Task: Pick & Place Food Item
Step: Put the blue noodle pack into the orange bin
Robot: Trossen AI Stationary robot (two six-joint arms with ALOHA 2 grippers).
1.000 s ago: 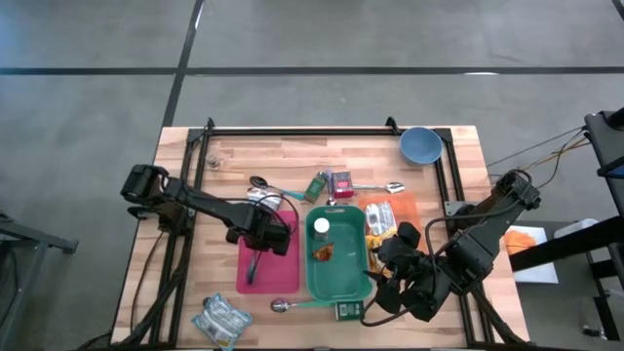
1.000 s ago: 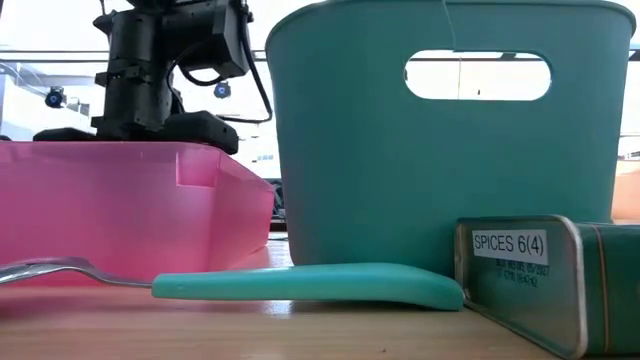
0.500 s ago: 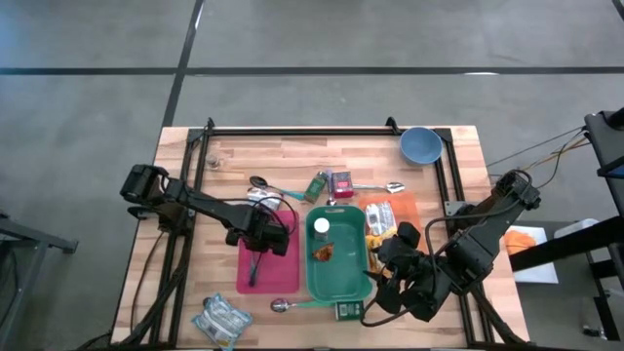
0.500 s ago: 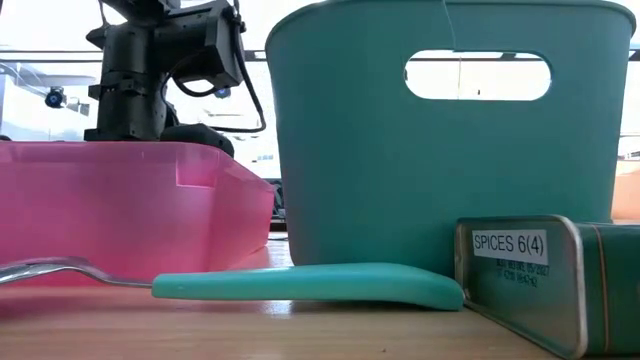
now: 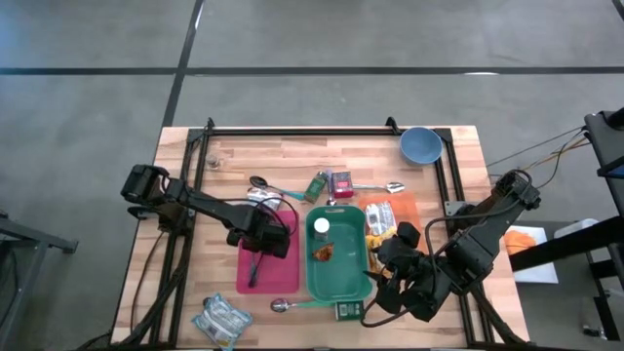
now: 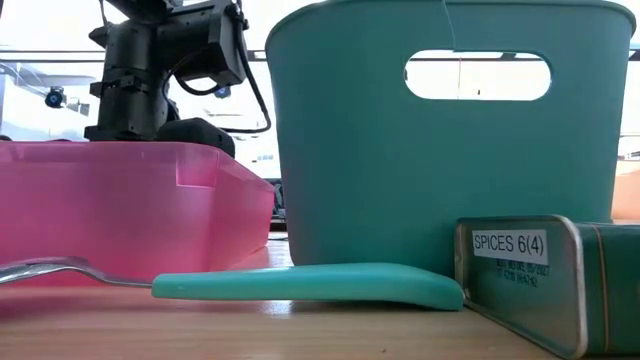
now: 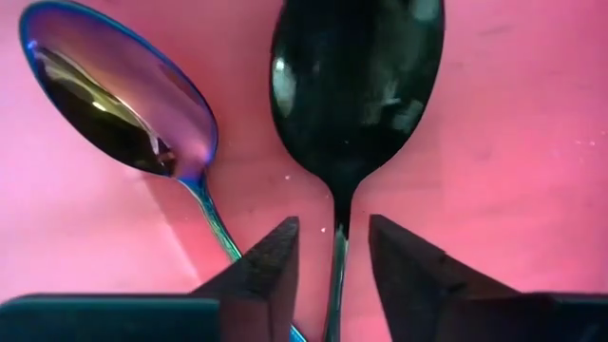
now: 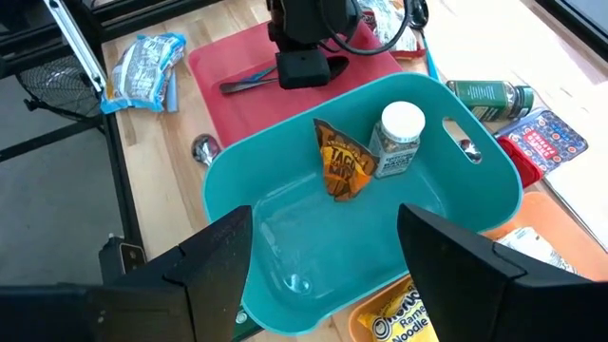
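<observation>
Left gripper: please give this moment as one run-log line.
left gripper: open, astride black spoon handle | pink tray | right gripper: open, above teal bin

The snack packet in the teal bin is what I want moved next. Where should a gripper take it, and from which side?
Grip the crumpled upper edge of the orange snack packet, coming from above: it leans against the white-capped jar, and the teal bin walls block side approaches.

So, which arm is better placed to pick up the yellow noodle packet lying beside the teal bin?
Probably the right. The right gripper hangs open beside the noodle packet, while the left gripper is down in the pink tray over a black spoon.
</observation>
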